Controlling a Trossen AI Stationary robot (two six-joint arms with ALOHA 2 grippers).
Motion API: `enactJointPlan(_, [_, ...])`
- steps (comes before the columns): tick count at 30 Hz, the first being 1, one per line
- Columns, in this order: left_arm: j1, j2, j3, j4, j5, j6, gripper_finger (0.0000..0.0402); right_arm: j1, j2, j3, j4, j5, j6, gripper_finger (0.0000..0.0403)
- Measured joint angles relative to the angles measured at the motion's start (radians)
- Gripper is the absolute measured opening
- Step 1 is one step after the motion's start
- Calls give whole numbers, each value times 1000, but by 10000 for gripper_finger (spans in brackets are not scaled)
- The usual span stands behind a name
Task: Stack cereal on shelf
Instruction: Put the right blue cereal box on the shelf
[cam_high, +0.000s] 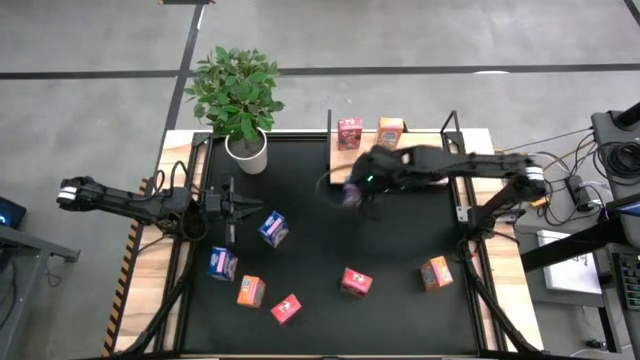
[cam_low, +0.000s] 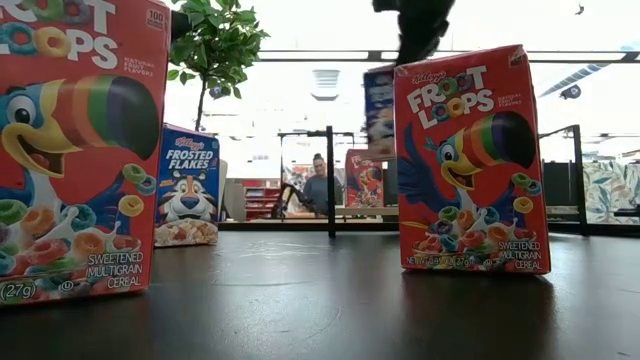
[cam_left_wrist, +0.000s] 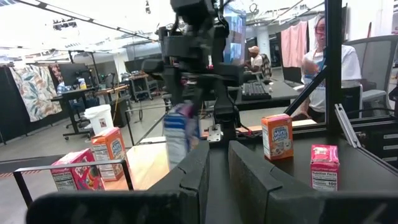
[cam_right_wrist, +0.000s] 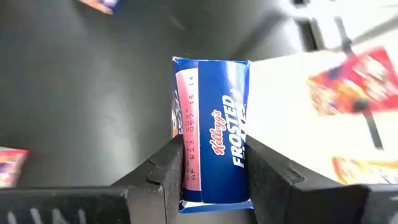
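The shelf (cam_high: 400, 160), a light-wood board with thin black posts, lies at the table's far side. A red box (cam_high: 349, 132) and an orange box (cam_high: 390, 130) stand on it. My right gripper (cam_high: 355, 190) hovers at the board's front edge, near its left end, shut on a blue Frosted Flakes box (cam_right_wrist: 211, 124), which the low view shows in the air (cam_low: 379, 105). Two blue boxes (cam_high: 273, 228) (cam_high: 222, 263), two red boxes (cam_high: 286, 308) (cam_high: 356, 282) and two orange boxes (cam_high: 250, 291) (cam_high: 436, 272) rest on the black tabletop. My left gripper (cam_high: 238, 205) waits shut at mid-left, above the table. My right gripper pinches the blue box between its two fingers (cam_right_wrist: 168, 168), one on each of two opposite side faces, near one end (cam_right_wrist: 214, 180). The fingers come from above, pointing down. The box is lifted clear of the table and hangs below the gripper (cam_low: 415, 30).
A potted plant (cam_high: 245, 150) stands at the table's far left corner, beside the shelf's left end. Black posts (cam_high: 330, 125) (cam_high: 452, 125) rise at the shelf's ends. Bare black tabletop lies between the two arms. People sit in the room beyond the table.
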Motion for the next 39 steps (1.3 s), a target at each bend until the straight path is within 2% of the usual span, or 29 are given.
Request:
enactJointPlan(8, [0, 1, 0, 0, 0, 0, 45, -267, -249, -269, 24, 2, -43, 135])
enactJointPlan(14, [0, 1, 0, 1, 0, 0, 45, -471, -410, -499, 163, 0, -78, 135])
enactJointPlan(19, [0, 1, 0, 6, 0, 0, 45, -587, -483, -616, 264, -64, -100, 134])
enactJointPlan(25, [0, 1, 0, 7, 0, 0, 45, -639, -492, -660, 304, -80, -117, 143])
enactJointPlan(33, [0, 1, 0, 6, 0, 0, 45, -645, -456, -671, 349, -71, -125, 191])
enactJointPlan(39, [0, 1, 0, 5, 0, 0, 45, -645, -458, -610, 316, -69, -112, 211])
